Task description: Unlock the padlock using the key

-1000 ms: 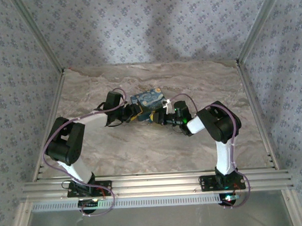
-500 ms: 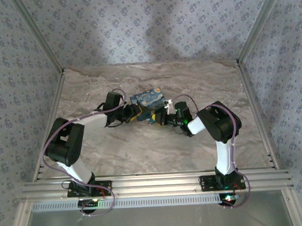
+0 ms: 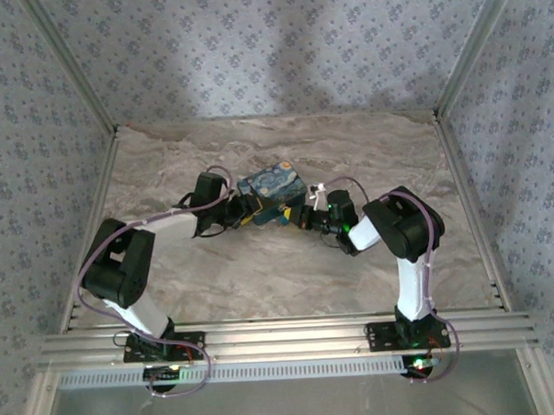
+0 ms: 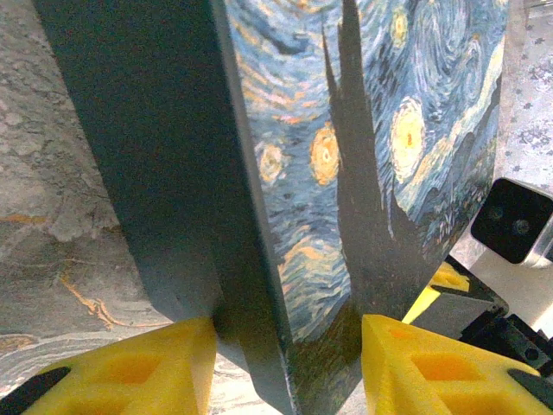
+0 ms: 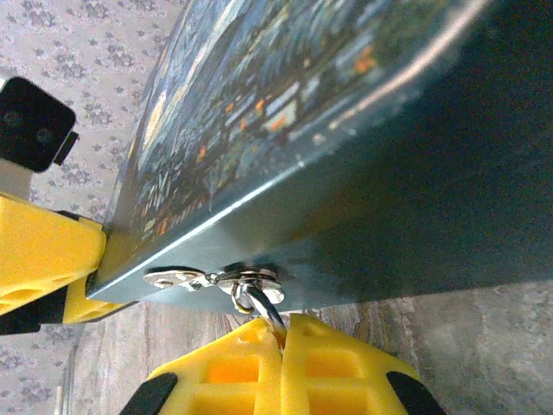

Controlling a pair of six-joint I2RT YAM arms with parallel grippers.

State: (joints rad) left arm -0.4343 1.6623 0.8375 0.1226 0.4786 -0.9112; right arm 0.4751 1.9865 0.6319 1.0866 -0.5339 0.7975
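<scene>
Top external view: the block (image 3: 270, 187) is near the middle of the table (image 3: 376, 148), between the two grippers — the left gripper (image 3: 247, 212) at its left end, the right gripper (image 3: 298, 216) at its right end. In the left wrist view the yellow fingers (image 4: 130, 367) are clamped on the block's lower end, one pad on the plain dark side and the other on the starry printed face. The block is tilted over the marbled surface. In the right wrist view a small silvery fitting (image 5: 216, 278) lies on the dark edge facing the camera. A thin loop (image 5: 257, 303) hangs from it into the seam of the right fingers — these are pressed together on it. Whether the block touches the table I cannot tell.
</scene>
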